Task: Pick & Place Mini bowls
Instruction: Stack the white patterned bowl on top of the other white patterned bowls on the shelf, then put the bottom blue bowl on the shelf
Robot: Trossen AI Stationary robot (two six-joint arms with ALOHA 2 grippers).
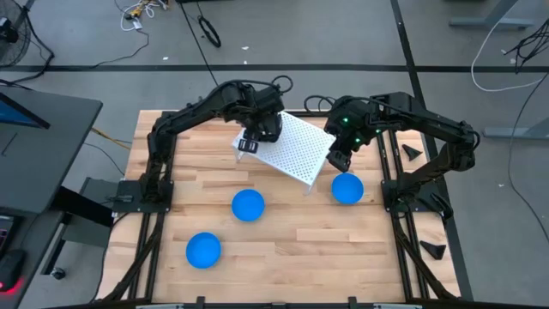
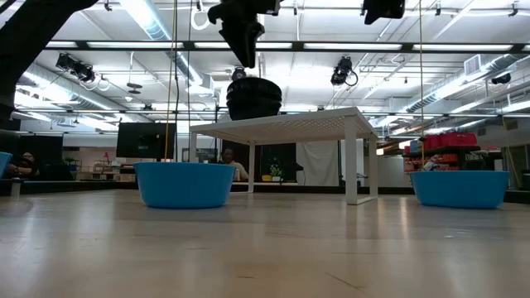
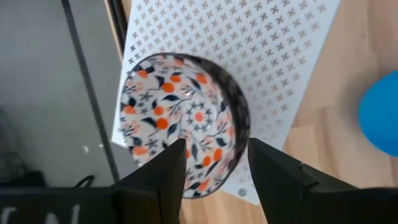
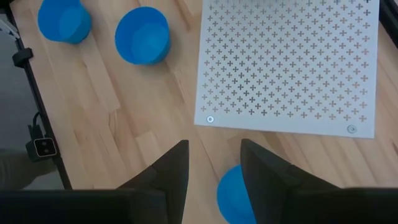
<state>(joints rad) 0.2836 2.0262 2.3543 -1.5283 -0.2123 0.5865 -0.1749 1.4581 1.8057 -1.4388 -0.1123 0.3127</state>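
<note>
Left gripper (image 3: pixel 214 171) fingers are spread apart, nothing clamped — they straddle the near rim of the patterned bowl stack (image 3: pixel 183 121) from above, not pinching it. The top bowl shows white with orange-and-dark floral print; the low view shows stacked bowls (image 2: pixel 253 98) on the white perforated rack (image 1: pixel 296 146), near the rack's corner on the left arm's side.

Right gripper (image 4: pixel 214 165) hovers off the opposite rack edge, fingers parted with nothing between them, behind and to the left of one blue bowl (image 1: pixel 346 189), which sits on the wooden table (image 1: pixel 292 240) just beside the rack's leg.

Two more blue bowls sit on the table in front of the rack — one (image 1: pixel 248 205) near its front edge, the other (image 1: pixel 203 250) farther out toward the left arm's base.

Rack stands on four legs, tilted askew to the table edges.
</note>
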